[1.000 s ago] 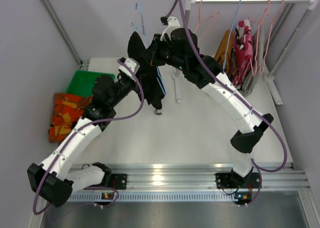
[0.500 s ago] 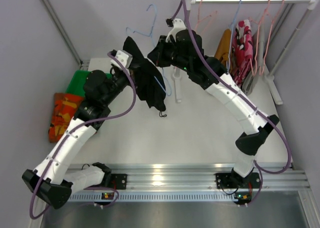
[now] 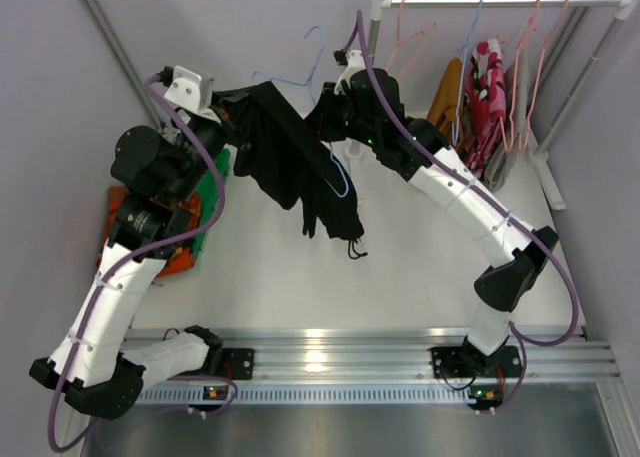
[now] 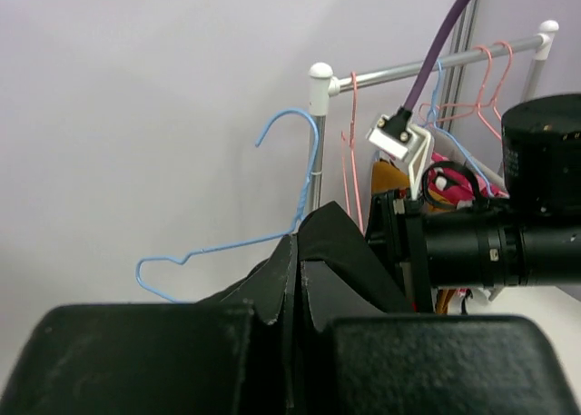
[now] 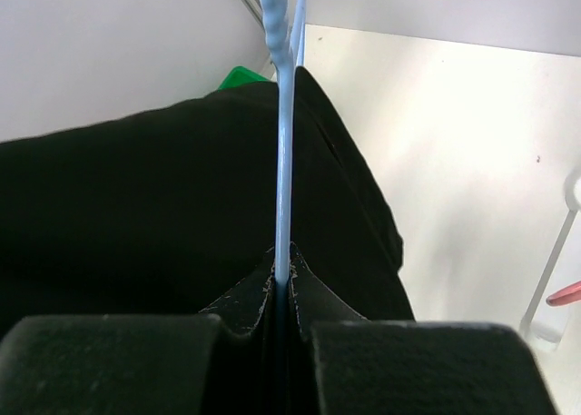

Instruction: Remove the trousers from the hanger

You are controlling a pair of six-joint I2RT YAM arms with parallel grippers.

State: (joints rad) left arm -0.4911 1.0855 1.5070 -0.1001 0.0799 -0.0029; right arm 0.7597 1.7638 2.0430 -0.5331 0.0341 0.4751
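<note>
The plain black soft cloth trousers (image 3: 290, 162) are draped over the light blue wire hanger (image 5: 283, 161). The right gripper (image 5: 281, 283) is pressed together on the hanger wire. The left gripper (image 4: 298, 286) pinches the cloth left of the hanger. The cloth's long axis runs leftward from the hanger, so I judge the left arm should pull that way.

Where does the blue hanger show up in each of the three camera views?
Top external: the blue hanger is at upper middle, its hook pointing up, left of the clothes rail.
Left wrist: the hanger is centre-left, its hook up beside the rail's post.
Right wrist: the hanger is a straight wire down the middle.
Shared landmark: the black trousers, against the hanger in every view.
</note>
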